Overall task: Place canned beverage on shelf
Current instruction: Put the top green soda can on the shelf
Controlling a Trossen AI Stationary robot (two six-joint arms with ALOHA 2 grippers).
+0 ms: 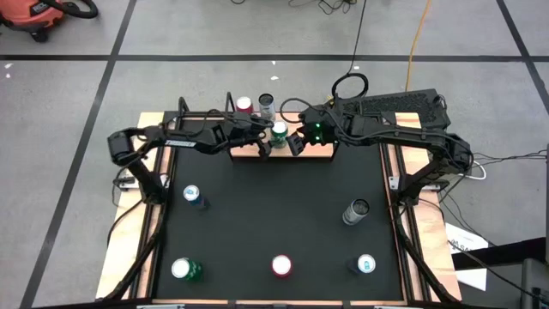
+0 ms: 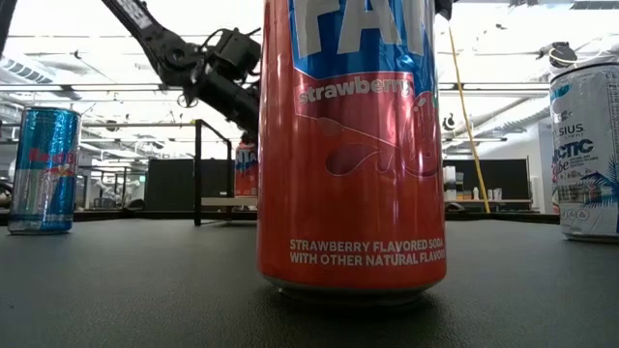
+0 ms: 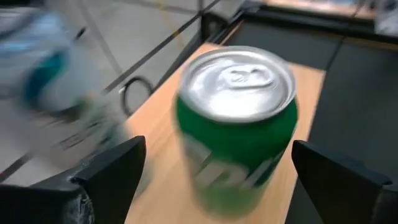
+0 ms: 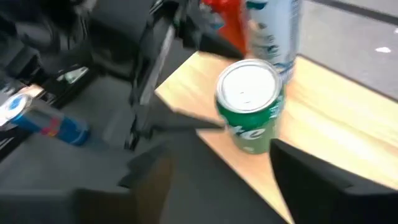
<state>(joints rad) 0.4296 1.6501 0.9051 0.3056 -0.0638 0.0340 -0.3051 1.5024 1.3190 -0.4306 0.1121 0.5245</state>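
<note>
A green can with a silver top stands upright on its base on the light wooden shelf at the table's far edge. My left gripper is open, and its fingers stand on either side of the green can with a gap on each side. My right gripper is open too, over the shelf, slanting down toward the green can. In the high view the green can sits between the two grippers. A red can and a pale can stand behind it.
Several cans stand on the black tabletop: a blue one, a silver one, and a green one, a red one and a blue-white one along the near edge. Black rod brackets flank the shelf.
</note>
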